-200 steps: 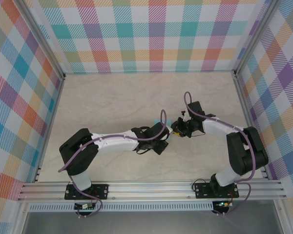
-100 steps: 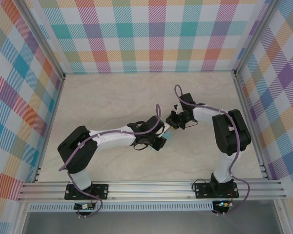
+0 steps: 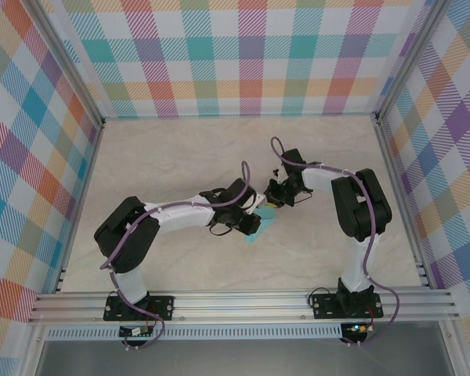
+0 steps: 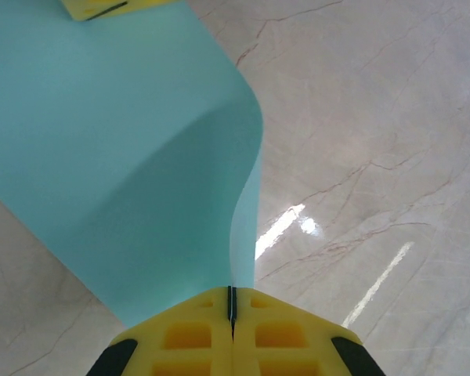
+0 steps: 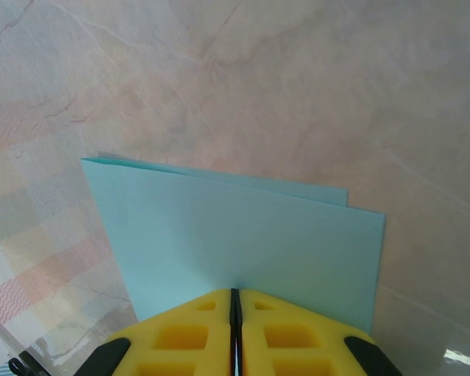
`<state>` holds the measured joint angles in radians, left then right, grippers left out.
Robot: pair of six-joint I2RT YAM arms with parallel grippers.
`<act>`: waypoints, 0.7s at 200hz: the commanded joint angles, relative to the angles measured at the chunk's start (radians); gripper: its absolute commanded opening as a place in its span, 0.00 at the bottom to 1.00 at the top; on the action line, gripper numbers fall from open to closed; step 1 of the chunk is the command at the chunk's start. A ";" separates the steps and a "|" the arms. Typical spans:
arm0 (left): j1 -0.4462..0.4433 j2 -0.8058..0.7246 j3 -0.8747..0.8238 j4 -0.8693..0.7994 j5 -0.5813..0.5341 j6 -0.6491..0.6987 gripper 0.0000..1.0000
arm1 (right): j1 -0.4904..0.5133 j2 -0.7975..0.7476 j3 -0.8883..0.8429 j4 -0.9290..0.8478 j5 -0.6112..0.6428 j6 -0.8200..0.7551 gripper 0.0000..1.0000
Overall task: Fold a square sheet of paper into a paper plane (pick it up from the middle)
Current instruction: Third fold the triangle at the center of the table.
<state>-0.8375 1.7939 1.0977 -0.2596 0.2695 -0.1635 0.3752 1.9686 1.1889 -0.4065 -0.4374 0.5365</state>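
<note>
Both arms are on the square sheet of paper (image 3: 258, 229), which hangs off the table (image 3: 164, 164) near mid-workspace, strung between the two wrists.

Left gripper (image 3: 249, 222) is clamped on one edge. In the left wrist view the jaws meet on the paper (image 4: 125, 157) at (image 4: 232, 301). Right gripper (image 3: 276, 196) is clamped on the opposite side, its jaws closed on the sheet (image 5: 235, 227) at (image 5: 235, 301).

Key relation: the sheet's span runs from the left gripper up and right to the right gripper, a diagonal in the top view, so each hand has the paper straight ahead of its fingertips. Neither arm is nearer; both are in contact.

From the left wrist the paper bows in a soft S between the grips, with a right finger (image 4: 100, 8) at the far end. So I judge there's slack, not tension.

From the right wrist I see two layers, far edges nearly matched but slightly offset, so it reads as a half fold not yet creased flat.

Open table on all sides, and the checked walls (image 3: 31, 157) are well apart. My guess is the next move needs the grips drawn apart or lowered to flatten the bow.
</note>
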 commanded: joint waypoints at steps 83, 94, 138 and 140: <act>0.051 0.055 0.055 -0.045 0.002 0.021 0.07 | 0.009 0.015 -0.008 -0.054 0.028 -0.021 0.11; 0.053 0.065 0.067 -0.058 -0.002 0.024 0.07 | 0.008 0.014 -0.008 -0.052 0.028 -0.019 0.11; 0.058 0.084 0.079 -0.082 -0.026 0.028 0.07 | 0.009 0.009 -0.010 -0.053 0.027 -0.018 0.12; 0.059 0.085 0.080 -0.083 -0.028 0.028 0.07 | 0.009 0.009 -0.011 -0.052 0.026 -0.018 0.12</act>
<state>-0.7986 1.8580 1.1503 -0.3019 0.2607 -0.1513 0.3752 1.9686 1.1889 -0.4061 -0.4377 0.5339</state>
